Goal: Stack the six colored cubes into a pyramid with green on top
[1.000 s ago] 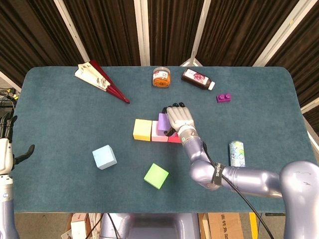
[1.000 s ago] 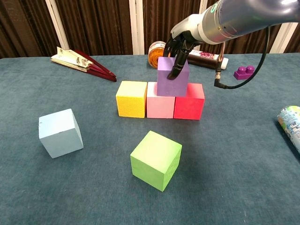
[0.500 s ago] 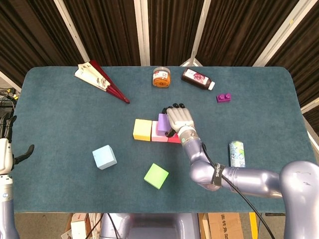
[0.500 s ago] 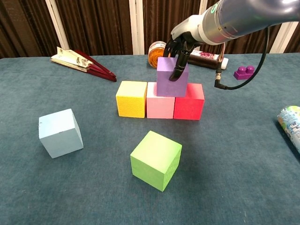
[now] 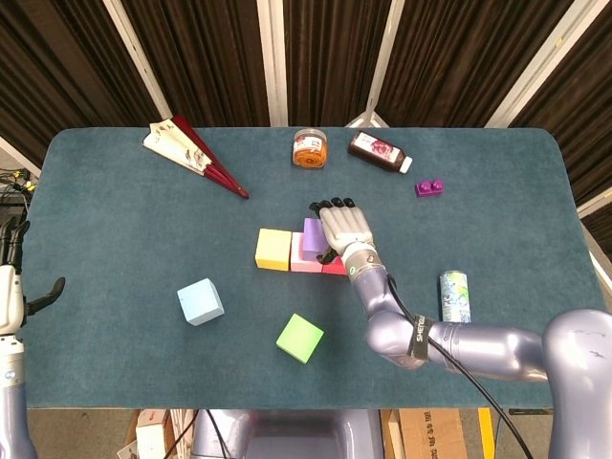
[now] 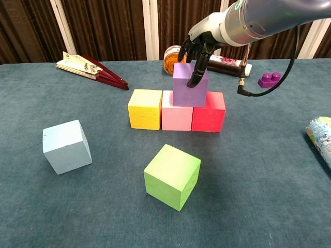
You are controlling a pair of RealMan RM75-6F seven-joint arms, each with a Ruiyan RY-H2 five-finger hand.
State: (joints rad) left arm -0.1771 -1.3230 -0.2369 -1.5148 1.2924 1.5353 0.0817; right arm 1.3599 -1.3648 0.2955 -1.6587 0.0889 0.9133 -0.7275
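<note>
A: Cubes first. Yellow cube (image 6: 145, 108), pink cube (image 6: 177, 117) and red cube (image 6: 209, 112) sit in a touching row mid-counter, and the purple cube (image 6: 190, 85) is up on the pink/red seam. The right hand (image 6: 199, 47) is on it, thumb (image 6: 195, 77) down the front face and the other fingers behind the cube. Whether it's actually gripping or just resting there, can't tell from either view.

B: And the other two?

A: Light blue cube (image 6: 66, 146) is off to the left, tilted on the cloth, well apart from the row. Green cube (image 6: 172, 176) is in front of the row, turned at an angle. Left hand (image 5: 10, 287) hangs at the counter's left edge with its fingers apart, holding nothing.

B: How do they look to handle?

A: Matte faces, crisp edges, so probably light foam or painted wood. Stiff enough, not slippery, but likely easy to nudge. Best bet looks like pinching two opposite side faces from above and squaring the blue one up before it goes beside purple. Green's for last.
</note>
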